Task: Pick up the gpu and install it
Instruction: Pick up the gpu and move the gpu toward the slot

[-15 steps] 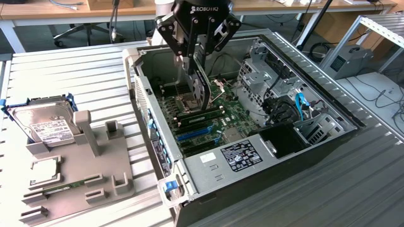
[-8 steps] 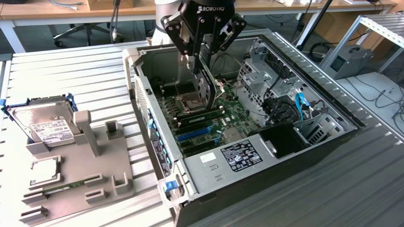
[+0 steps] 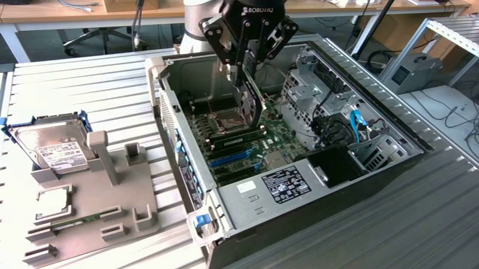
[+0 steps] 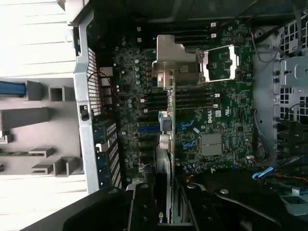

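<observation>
You were in a robotics lab or workshop. Your robot arm point(image 3: 196, 25) stood at a ribbed metal desk point(image 3: 75, 89) that carried an opened computer case point(image 3: 250, 213), its motherboard point(image 4: 192, 125) bare, and a grey parts fixture point(image 3: 112, 196). Behind it you had wooden office desks point(image 3: 60, 11) with hanging cables point(image 3: 137, 25), a swivel chair's wheeled base point(image 3: 93, 38), an aluminium frame rack point(image 3: 441, 33) and loose wires point(image 3: 449, 112) on the floor.

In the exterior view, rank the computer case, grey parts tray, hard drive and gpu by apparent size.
1. computer case
2. grey parts tray
3. hard drive
4. gpu, edge-on, so unsure against the hard drive
</observation>
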Action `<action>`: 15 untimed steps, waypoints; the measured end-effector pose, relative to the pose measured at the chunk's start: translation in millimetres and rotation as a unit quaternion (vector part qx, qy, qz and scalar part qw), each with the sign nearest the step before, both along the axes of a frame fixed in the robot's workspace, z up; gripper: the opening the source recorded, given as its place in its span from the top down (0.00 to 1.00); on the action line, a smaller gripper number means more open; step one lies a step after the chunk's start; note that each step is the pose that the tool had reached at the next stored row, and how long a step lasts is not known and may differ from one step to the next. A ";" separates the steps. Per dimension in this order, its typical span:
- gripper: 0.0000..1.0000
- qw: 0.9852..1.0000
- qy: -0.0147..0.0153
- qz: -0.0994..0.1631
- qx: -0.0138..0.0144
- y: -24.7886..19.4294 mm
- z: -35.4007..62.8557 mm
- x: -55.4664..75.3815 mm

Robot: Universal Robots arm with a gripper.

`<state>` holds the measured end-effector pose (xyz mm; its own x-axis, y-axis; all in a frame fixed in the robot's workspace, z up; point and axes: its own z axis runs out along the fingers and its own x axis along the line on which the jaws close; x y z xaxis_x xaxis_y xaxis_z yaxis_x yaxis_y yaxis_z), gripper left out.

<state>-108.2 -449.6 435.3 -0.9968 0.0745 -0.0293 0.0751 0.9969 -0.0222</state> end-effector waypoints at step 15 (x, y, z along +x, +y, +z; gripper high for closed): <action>0.74 1.000 0.000 0.000 0.000 0.0 -0.1 19.8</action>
